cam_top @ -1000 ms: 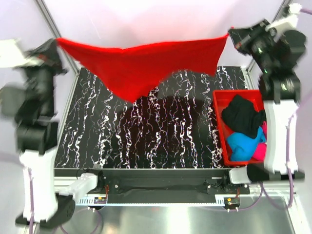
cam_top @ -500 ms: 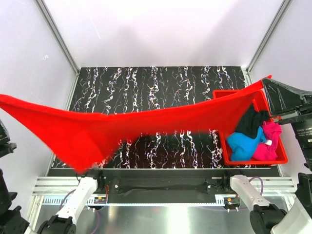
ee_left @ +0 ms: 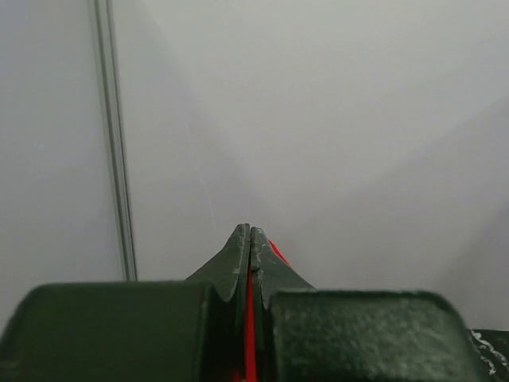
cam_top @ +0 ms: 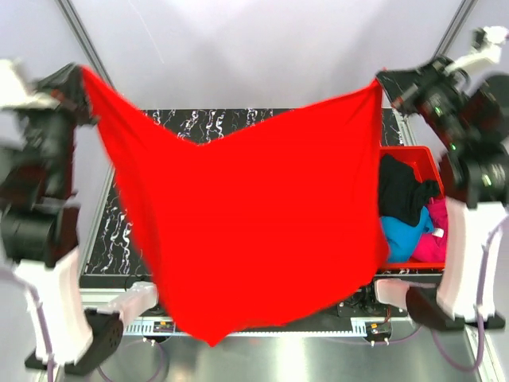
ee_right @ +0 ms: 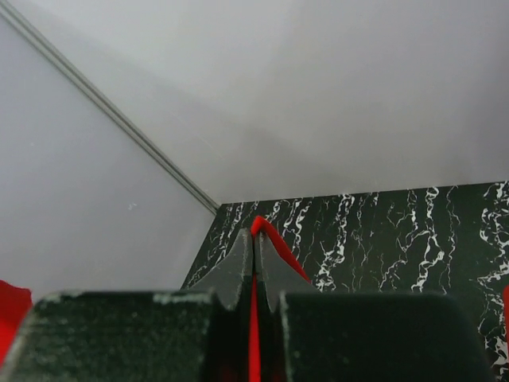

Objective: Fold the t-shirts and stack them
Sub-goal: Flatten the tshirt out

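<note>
**State.** The red t-shirt (cam_top: 254, 231) hangs in the air as a broad sheet between the two arms, above the marbled table (cam_top: 211, 123). In the top view its lowest tip falls past the table's near edge. The left gripper (cam_top: 78, 83) is clamped on one upper corner and the right gripper (cam_top: 387, 82) on the other. Each wrist view shows the jaws pressed together with a thin red strip of cloth between them.

**Hazards (judged).**
- Only a narrow edge of cloth appears to sit in each grip. A sharp swing could pull a corner free, and the shirt would drop in a heap.
- If the shirt is lowered without being carried toward the far side, the hanging tip could land off the near edge.
- The right side of the sheet hangs close to the bin (cam_top: 423, 153) and could drag over its rim.

**Count.**
- T-shirts: four — one red, held, and three in the bin: one black t-shirt (cam_top: 402, 191), one blue t-shirt (cam_top: 400, 239) and one pink t-shirt (cam_top: 437, 235).
- Bins: one.
- Grippers: two.
</note>
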`<state>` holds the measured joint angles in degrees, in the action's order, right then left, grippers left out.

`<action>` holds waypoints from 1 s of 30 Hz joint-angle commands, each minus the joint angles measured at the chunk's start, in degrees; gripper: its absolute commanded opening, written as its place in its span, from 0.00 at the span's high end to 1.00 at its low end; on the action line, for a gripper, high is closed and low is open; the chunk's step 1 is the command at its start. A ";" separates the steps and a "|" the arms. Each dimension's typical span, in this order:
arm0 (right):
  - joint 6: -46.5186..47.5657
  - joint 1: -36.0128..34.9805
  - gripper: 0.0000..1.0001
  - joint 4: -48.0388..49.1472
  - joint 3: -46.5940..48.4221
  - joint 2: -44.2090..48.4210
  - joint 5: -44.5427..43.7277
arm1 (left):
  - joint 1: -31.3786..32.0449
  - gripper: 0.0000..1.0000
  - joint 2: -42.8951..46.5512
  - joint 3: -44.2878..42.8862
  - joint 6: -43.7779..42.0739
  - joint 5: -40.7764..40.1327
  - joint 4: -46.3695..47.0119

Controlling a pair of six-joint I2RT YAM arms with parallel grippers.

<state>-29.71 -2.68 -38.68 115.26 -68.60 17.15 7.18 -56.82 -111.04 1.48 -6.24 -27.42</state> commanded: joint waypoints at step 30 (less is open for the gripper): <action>3.17 -0.05 1.00 6.08 -6.19 3.80 3.86 | -0.06 1.00 8.18 12.52 -4.47 -1.50 16.97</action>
<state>-28.01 -2.68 -31.35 107.66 -76.42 20.53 7.18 -58.24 -94.91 -5.39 -7.94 -13.43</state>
